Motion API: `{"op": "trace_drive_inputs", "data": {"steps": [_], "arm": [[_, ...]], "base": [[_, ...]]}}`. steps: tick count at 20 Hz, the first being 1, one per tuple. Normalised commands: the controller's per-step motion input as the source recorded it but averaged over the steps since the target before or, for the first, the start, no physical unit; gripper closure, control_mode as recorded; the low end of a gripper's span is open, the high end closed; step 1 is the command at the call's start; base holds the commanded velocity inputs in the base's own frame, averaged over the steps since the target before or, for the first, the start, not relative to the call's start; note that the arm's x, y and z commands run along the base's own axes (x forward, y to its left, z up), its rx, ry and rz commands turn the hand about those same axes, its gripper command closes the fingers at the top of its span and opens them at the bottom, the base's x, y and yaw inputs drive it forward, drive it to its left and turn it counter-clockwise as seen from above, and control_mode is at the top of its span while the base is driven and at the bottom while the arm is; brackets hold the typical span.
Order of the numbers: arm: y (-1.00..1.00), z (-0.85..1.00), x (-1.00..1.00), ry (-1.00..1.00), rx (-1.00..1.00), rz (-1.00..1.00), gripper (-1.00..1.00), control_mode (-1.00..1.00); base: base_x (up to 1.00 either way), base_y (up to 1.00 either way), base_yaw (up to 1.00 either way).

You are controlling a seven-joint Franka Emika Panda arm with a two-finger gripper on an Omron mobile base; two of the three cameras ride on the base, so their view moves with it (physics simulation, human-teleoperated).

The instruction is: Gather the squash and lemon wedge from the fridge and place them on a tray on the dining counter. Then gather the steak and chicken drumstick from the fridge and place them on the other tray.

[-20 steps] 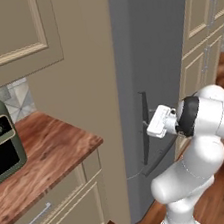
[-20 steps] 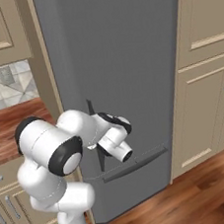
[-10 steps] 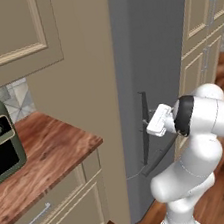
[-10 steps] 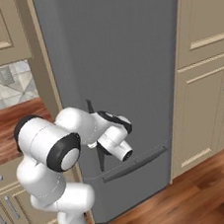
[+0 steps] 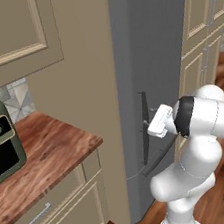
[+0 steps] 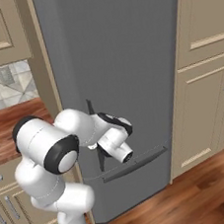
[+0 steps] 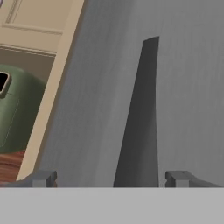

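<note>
the task looks to be at its very start: the fridge [image 6: 127, 57] is closed, its grey door flush and unbroken in both base views, and no food or tray can be seen. everything is left to do, judging from this: open the door, fetch the squash and lemon wedge, carry them to the blue tray, then go back for the steak and drumstick.

the gripper [image 5: 149, 127] sits at the fridge's upright dark handle [image 5: 144, 124], at about 9 o'clock from the white wrist in the left base view. in the hand view the handle [image 7: 142, 118] rises toward 12 o'clock between the two fingertips [image 7: 43, 178], which stand wide apart, one at 7 o'clock and one at 5 o'clock. the jaws straddle the handle with a gap on each side, so they grip nothing. whether a fingertip grazes the door itself is hard to tell.

a green appliance [image 5: 0, 145] stands on the wooden counter [image 5: 50, 158] left of the fridge.
</note>
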Motion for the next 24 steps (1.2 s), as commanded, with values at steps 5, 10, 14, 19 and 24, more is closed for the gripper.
{"op": "trace_drive_inputs", "data": {"steps": [5,10,14,19,24], "arm": [[0.00,0.00,0.19,0.03,0.00,0.00,-1.00,-1.00],[0.00,0.00,0.28,0.09,0.00,0.00,-1.00,-1.00],[0.01,0.00,0.20,0.08,0.00,0.00,-1.00,-1.00],[0.37,-0.10,0.03,0.07,0.00,0.00,-1.00,-1.00],[0.57,-0.12,0.00,0.06,-0.02,0.00,1.00,-1.00]], "base": [[0.00,0.00,0.00],[0.00,0.00,0.00],[0.00,0.00,0.00],[0.00,0.00,0.00],[0.00,0.00,0.00]]}}
